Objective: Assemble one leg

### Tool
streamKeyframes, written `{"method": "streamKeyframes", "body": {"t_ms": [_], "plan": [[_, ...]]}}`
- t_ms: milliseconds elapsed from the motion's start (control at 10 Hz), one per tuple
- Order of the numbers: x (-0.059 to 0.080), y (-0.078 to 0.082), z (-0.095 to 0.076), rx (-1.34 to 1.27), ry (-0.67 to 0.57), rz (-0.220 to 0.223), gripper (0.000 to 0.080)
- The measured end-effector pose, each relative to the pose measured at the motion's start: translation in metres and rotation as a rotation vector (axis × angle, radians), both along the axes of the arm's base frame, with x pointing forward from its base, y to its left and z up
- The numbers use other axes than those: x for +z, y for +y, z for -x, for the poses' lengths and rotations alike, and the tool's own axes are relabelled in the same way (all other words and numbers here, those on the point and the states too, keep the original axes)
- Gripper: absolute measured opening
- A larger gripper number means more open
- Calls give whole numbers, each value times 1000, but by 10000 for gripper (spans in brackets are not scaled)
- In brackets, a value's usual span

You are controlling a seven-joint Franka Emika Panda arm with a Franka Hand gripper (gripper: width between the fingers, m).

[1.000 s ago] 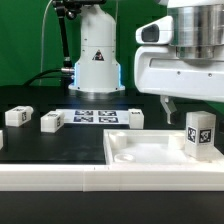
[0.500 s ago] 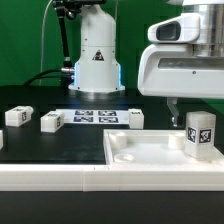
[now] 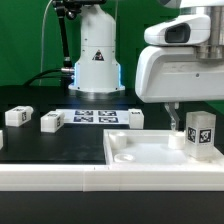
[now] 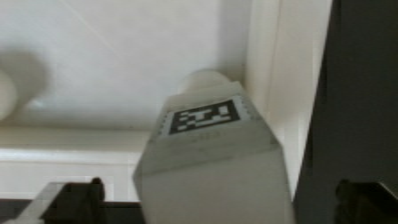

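Observation:
A leg (image 3: 200,134), a small white block with a black-and-white tag, stands upright at the exterior view's right end of the large white tray-like piece (image 3: 135,152). My gripper (image 3: 195,116) hangs right over it, and one finger (image 3: 172,119) reaches down beside the leg's top. In the wrist view the leg (image 4: 210,150) lies between the two dark fingertips (image 4: 80,200), with a gap on each side. The gripper (image 4: 222,203) is open and holds nothing.
Four more legs lie on the black table: three at the exterior view's left (image 3: 17,116) (image 3: 52,122) and one near the middle (image 3: 133,118). The marker board (image 3: 97,117) lies behind them. The robot's white base (image 3: 97,55) stands at the back.
The gripper has turned over the upright leg, and its finger still reaches beside the leg's top. The leg and the other parts have not moved.

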State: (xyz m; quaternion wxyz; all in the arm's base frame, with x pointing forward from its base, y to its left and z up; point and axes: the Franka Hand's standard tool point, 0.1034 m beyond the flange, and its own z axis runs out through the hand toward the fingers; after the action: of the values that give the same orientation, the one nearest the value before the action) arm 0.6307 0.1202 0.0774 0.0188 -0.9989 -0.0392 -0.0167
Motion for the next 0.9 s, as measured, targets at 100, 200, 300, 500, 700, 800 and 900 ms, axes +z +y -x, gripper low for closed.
{"method": "streamKeyframes", "body": {"t_ms": [100,200,300,500,700,800,900], "plan": [[0,0,0,-2,0,0,521],[0,0,0,-2,1,0,382],[0,0,0,-2,0,0,290],[0,0,0,-23,1,-1,291],[-1,-3,-2,-112,9,-28,291],[-1,-6,-2,-214,17,-52,291],[-2,-7,-3,-311,16,-67,291]]}}
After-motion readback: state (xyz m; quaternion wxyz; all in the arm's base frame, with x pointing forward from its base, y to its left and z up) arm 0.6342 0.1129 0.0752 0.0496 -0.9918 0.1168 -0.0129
